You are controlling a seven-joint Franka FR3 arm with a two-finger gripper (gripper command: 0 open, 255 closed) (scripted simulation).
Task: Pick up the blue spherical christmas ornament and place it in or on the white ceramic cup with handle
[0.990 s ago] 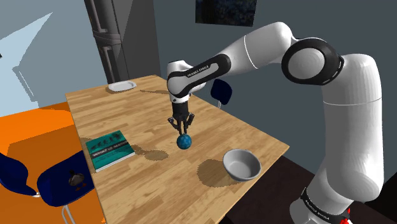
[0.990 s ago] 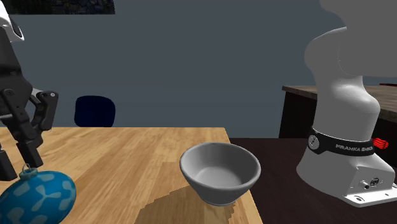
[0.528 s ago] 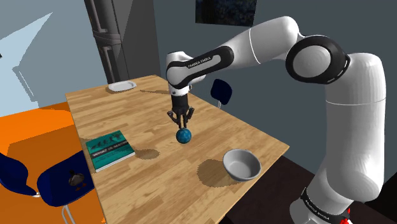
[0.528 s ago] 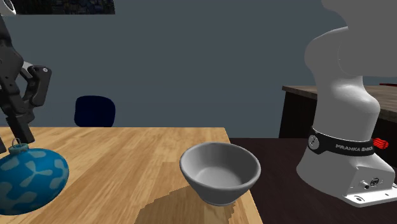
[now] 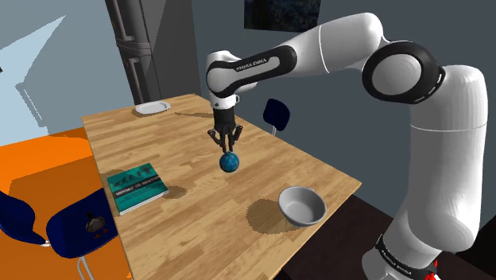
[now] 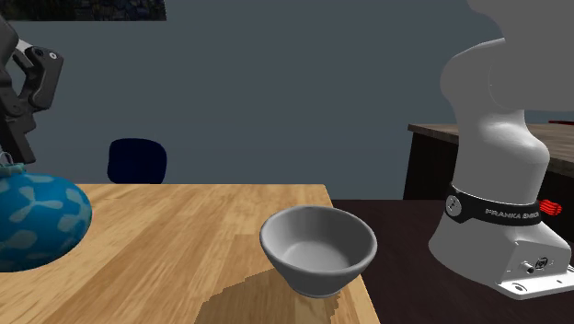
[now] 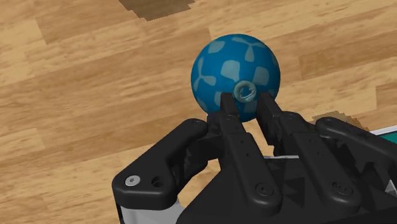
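**Blue ornament hangs from the gripper above the table**

The white arm (image 5: 334,48) reaches from the shoulder view's right up and over to the left, with its wrist pointing straight down. Under it stands a large wooden table (image 5: 199,219).

On the table, a teal book (image 5: 137,188) lies flat near the edge on the shoulder view's left. A grey bowl (image 5: 302,205) stands near the table corner closest to the arm's base, well apart from the book. I cannot see a handle on this bowl. A small white plate (image 5: 151,106) lies at the far corner.

The blue ornament (image 5: 229,162), a ball with lighter blue patches, is over the middle of the table, between the book and the bowl and well apart from both. It hangs directly under the black gripper (image 7: 245,102).

In the wrist view, the two fingers (image 7: 229,105) are pressed onto the small round cap (image 7: 243,91) on top of the ball, one on each side, so they pinch the ornament by this cap. In the second exterior view the ornament is at the left edge and the bowl is to its right.
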